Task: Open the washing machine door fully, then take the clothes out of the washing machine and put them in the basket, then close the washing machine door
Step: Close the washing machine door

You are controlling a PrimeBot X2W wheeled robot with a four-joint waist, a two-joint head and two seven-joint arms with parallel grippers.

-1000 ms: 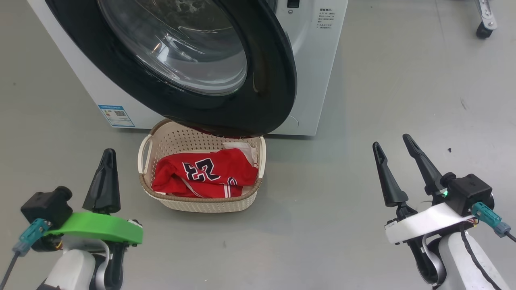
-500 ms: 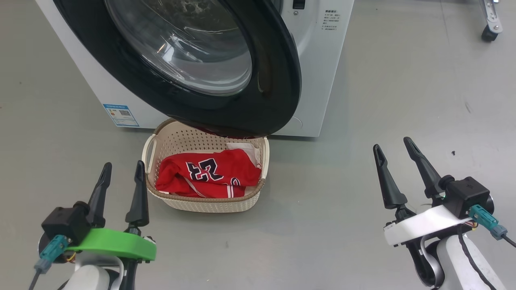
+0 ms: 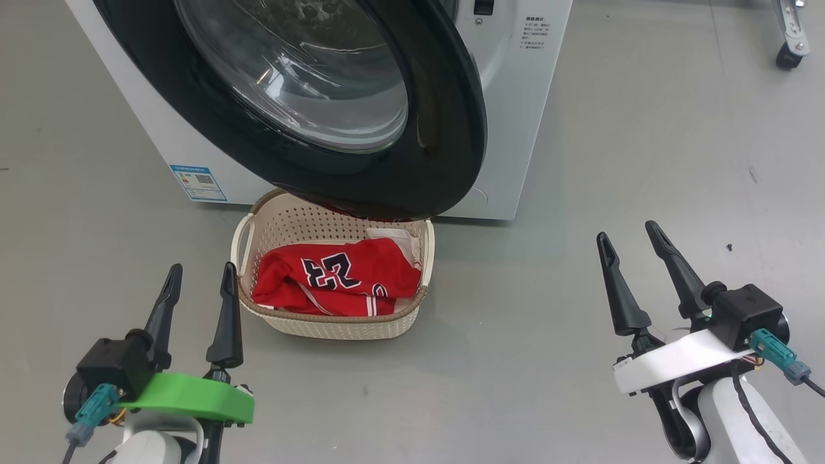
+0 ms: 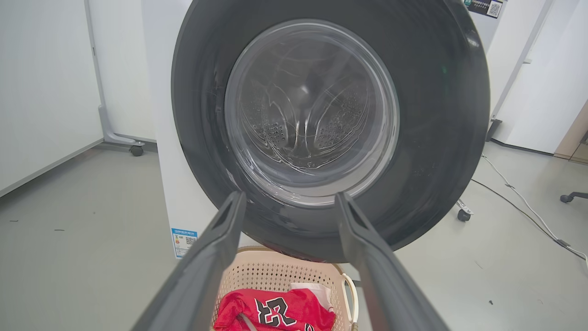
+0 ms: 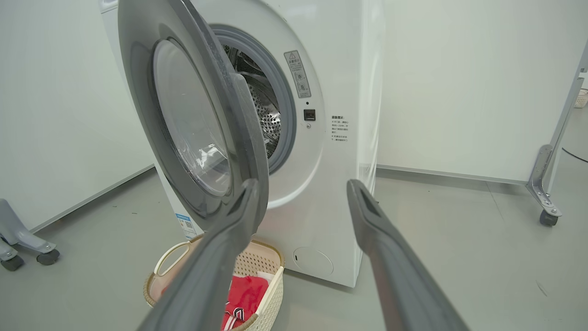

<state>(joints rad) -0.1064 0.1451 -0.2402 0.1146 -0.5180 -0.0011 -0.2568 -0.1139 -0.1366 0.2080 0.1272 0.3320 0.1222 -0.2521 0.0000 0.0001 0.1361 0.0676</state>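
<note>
lying in basket (image 3: 341, 328): clothes (image 3: 338, 280), red with the 23 showing on top and a white bit at the back right, bunched low so nothing hangs over the rim.
basket spot: on the floor (image 3: 580, 161) right in front of the machine (image 3: 515, 129), its far edge tucked under the door (image 3: 445, 129). it was likely set there so cloth drops straight down from the opening.
door: swung part way out from the front, outer glass bowl facing the robot. it overhangs the basket's back edge; i cannot tell whether they touch.
machine: opening uncovered in the right wrist view. the slice of drum (image 5: 264, 115) that shows looks bare.
step: by my reading the unloading is done and only shutting the door is left.
left claw (image 3: 201, 267): held up at about door height, in front of the basket and higher than it, fingers pointing up and spread wide with nothing between them. its camera looks straight at the door glass.
right claw (image 3: 625, 232): well apart to the right over bare floor, fingers spread wide and holding nothing, leaning a little left toward the door's free edge.
next: a push on the door's outer face looks right, keeping the arm clear of the basket.
</note>
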